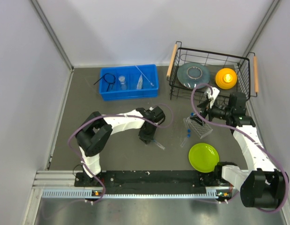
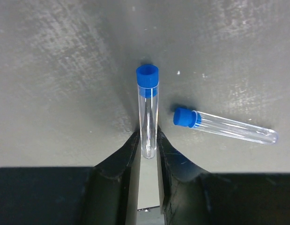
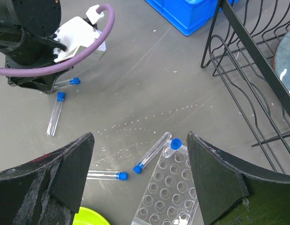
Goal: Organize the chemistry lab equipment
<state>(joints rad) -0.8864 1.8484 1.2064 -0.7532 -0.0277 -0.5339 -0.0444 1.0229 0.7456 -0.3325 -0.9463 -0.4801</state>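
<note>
My left gripper (image 2: 148, 140) is shut on the bottom end of a clear tube with a blue cap (image 2: 148, 108), low over the table; a second tube (image 2: 229, 126) lies just right of it. In the top view the left gripper (image 1: 148, 138) is at table centre. My right gripper (image 3: 140, 140) is open and empty, above the clear perforated rack (image 3: 173, 192). One capped tube (image 3: 175, 143) stands in the rack's far corner, and two tubes (image 3: 154, 152) (image 3: 105, 175) lie beside it. The black ring on a rod (image 1: 108, 78), small jar (image 1: 122, 83) and packet (image 1: 140, 82) lie in the blue bin (image 1: 105, 96).
A black wire basket (image 1: 174, 89) at the back right holds a grey dish (image 1: 193, 74) and an orange bowl (image 1: 226, 78). A lime-green plate (image 1: 203, 157) lies near the front right, close to the rack (image 1: 199, 127). Grey walls enclose the table.
</note>
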